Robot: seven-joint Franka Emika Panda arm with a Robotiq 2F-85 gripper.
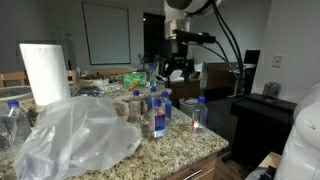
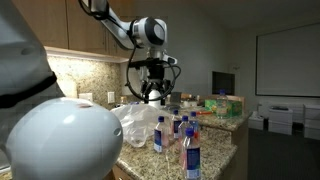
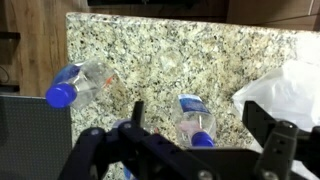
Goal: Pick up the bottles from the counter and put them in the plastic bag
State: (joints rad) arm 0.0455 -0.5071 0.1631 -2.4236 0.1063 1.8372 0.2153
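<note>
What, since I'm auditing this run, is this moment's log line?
pincer: open, empty, above counter | bottles: on counter | plastic bag: beside bottles

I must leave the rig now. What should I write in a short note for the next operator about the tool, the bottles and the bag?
Tool: open, empty, above the counter.
Bottles: a group on the counter beside the plastic bag; the wrist view shows two under the tool.
Done: no bottle visibly in the bag.
Left: pick each bottle and bag it.
</note>
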